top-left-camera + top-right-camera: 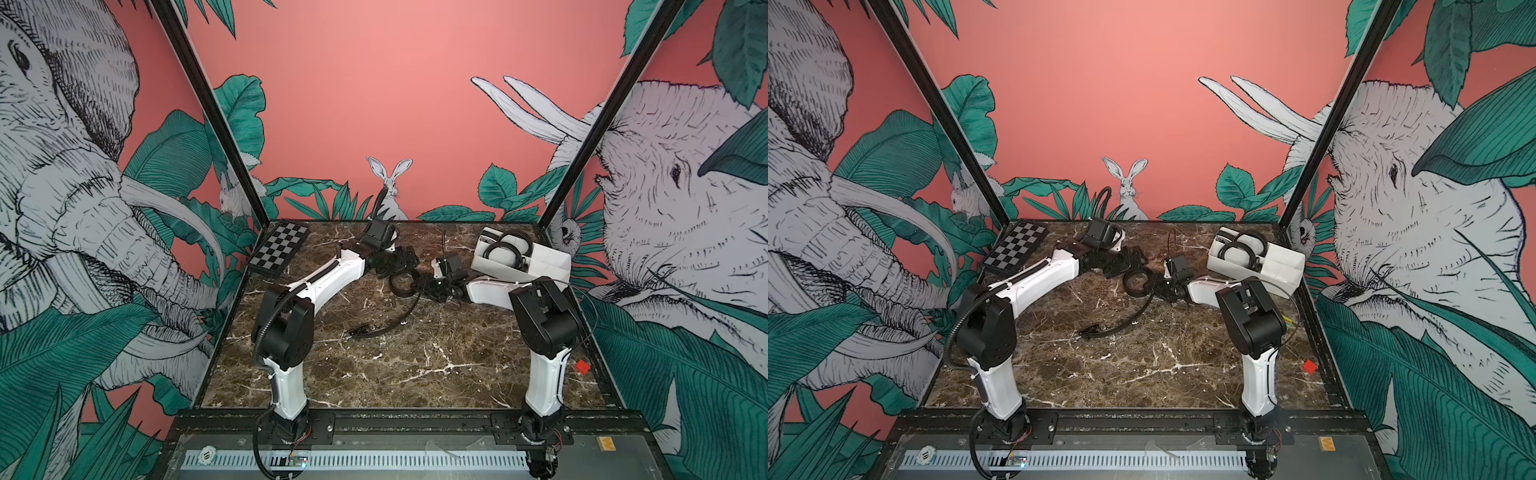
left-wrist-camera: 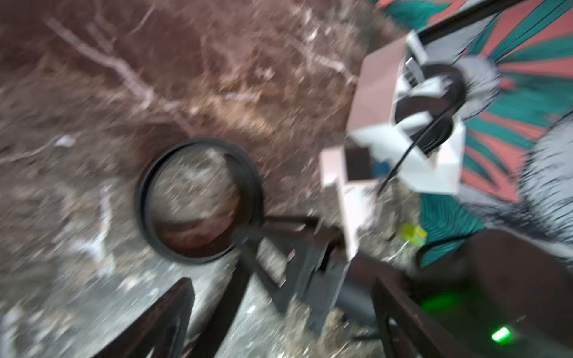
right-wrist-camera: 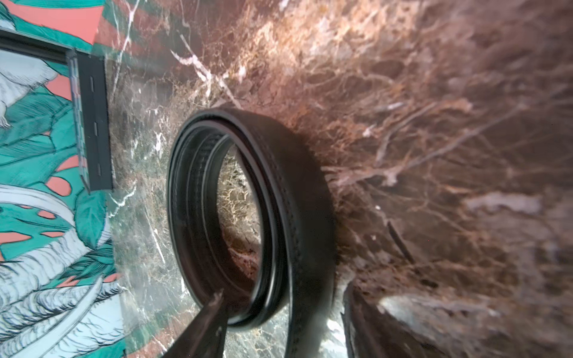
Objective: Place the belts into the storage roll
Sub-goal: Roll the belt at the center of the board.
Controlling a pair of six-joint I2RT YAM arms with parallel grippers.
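Storage roll point(image 1: 552, 262) stands at the far right corner of the table point(image 1: 374, 365). Two coiled belts point(image 1: 500, 245) sit on edge in the compartments at its far end. The rest of the box shows bare white, so two of three belts are judged stowed.

Third belt point(image 3: 304, 201) lies on the table near the centre, between the grippers and apart from the box. Part of it forms a coil standing on edge. The rest trails loose toward the front.

Left gripper point(image 1: 405, 258) stands just beside the coil, fingers spread wide, holding nothing. Right gripper point(image 3: 283, 297) straddles the coil wall, one finger inside and one outside. Whether it pinches the wall cannot be told.

The free end point(image 1: 361, 330) appears to carry the buckle. Winding this tail and stowing the coil appear to be what is left.
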